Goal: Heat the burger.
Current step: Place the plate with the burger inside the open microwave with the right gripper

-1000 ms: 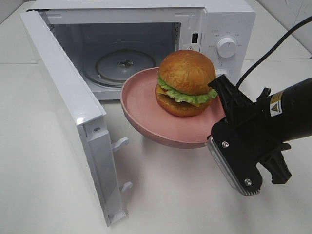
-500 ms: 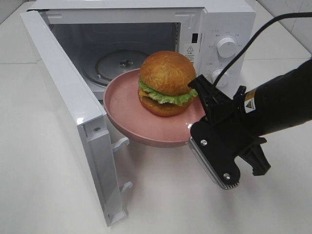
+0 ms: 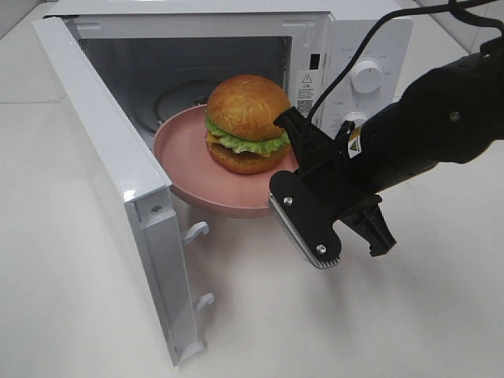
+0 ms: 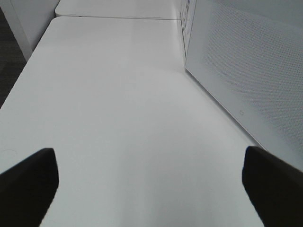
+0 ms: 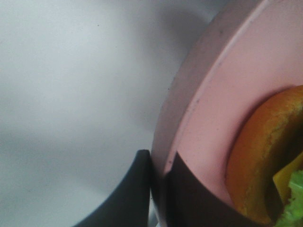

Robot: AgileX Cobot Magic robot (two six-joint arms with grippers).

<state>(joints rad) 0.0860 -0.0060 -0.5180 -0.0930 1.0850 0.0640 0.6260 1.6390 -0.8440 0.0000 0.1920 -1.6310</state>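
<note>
The burger (image 3: 246,122), with a golden bun, green lettuce and a yellow cheese edge, sits on a round pink plate (image 3: 177,153). My right gripper (image 3: 290,179) is shut on the plate's near-right rim and holds it level in the air. The plate's far edge reaches into the open microwave (image 3: 205,55), above the glass turntable (image 3: 175,98). In the right wrist view the two dark fingers (image 5: 128,194) pinch the plate rim (image 5: 189,109) beside the burger (image 5: 260,156). My left gripper (image 4: 151,189) is open and empty over the bare table; it is out of the exterior view.
The microwave door (image 3: 102,157) stands wide open at the left, its latch hooks (image 3: 195,231) pointing right. The control knobs (image 3: 366,76) are on the microwave's right panel. A black cable (image 3: 370,35) runs from the right arm. A white perforated panel (image 4: 251,71) stands beside the left gripper.
My right gripper has carried the plate and burger leftward and back, from in front of the knobs into the mouth of the microwave. The left gripper shows no change.
</note>
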